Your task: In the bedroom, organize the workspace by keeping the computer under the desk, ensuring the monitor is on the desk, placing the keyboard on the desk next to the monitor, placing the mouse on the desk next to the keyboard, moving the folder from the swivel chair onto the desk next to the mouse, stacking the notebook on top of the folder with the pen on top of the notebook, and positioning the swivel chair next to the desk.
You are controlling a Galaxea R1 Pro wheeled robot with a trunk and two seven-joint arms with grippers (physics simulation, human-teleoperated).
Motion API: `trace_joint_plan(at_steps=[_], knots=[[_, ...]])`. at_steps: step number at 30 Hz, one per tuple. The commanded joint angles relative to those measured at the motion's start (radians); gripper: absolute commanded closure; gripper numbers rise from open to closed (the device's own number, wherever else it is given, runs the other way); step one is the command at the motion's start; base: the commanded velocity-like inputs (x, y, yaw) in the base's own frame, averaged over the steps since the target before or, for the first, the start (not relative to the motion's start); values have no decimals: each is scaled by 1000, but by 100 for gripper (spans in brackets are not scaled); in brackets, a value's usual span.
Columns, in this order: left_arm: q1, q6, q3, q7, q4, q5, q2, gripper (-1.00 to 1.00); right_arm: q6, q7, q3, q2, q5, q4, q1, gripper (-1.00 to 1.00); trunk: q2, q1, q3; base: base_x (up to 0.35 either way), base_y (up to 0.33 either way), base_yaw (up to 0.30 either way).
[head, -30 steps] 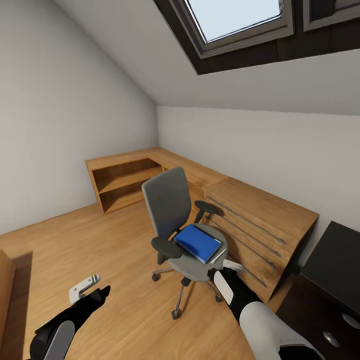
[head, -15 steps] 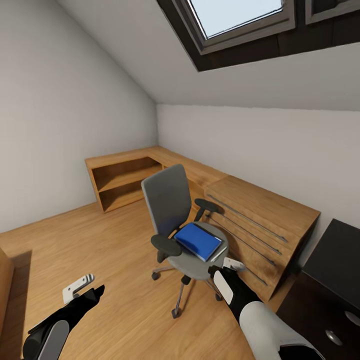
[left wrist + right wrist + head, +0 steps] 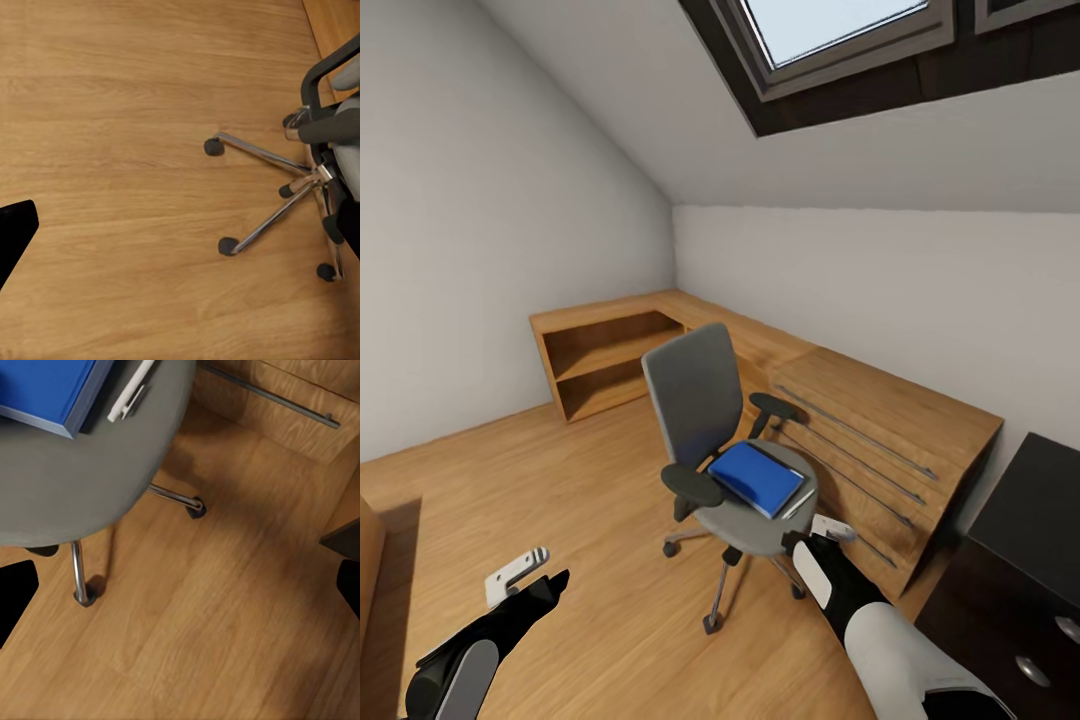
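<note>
The swivel chair (image 3: 700, 410) stands mid-room, its grey back toward the left. On its seat lies the bright blue folder (image 3: 757, 477), with a white pen (image 3: 133, 390) beside the folder (image 3: 41, 386) on the seat. My right gripper (image 3: 826, 530) hovers open just off the seat's near edge, above the floor (image 3: 180, 585). My left gripper (image 3: 520, 582) hangs open over bare floor left of the chrome chair base (image 3: 277, 195). A corner of the black desk (image 3: 1035, 510), with its knobbed drawers, shows at the lower right. Monitor, keyboard and notebook are out of view.
Low light-wood cabinets (image 3: 880, 430) run along the far and right walls behind the chair, with an open shelf unit (image 3: 605, 360) in the corner. A skylight (image 3: 830, 30) sits in the sloped ceiling. Wooden floor (image 3: 560, 480) stretches to the left of the chair.
The head view has drifted slightly. My left gripper has sunk a little to the left. The right gripper, chair and folder stay as they were.
</note>
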State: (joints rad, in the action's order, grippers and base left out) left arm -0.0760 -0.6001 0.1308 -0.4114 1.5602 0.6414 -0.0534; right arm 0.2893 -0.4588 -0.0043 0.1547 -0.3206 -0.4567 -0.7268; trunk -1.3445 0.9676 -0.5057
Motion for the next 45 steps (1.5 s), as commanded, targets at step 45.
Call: trace_joint_plan(at_steps=[45], knots=[[-1, 0, 4, -10, -2, 9, 2, -100, -41, -2, -1, -83, -5, -2, 0, -100, -295, 161, -133, 0, 0, 0]])
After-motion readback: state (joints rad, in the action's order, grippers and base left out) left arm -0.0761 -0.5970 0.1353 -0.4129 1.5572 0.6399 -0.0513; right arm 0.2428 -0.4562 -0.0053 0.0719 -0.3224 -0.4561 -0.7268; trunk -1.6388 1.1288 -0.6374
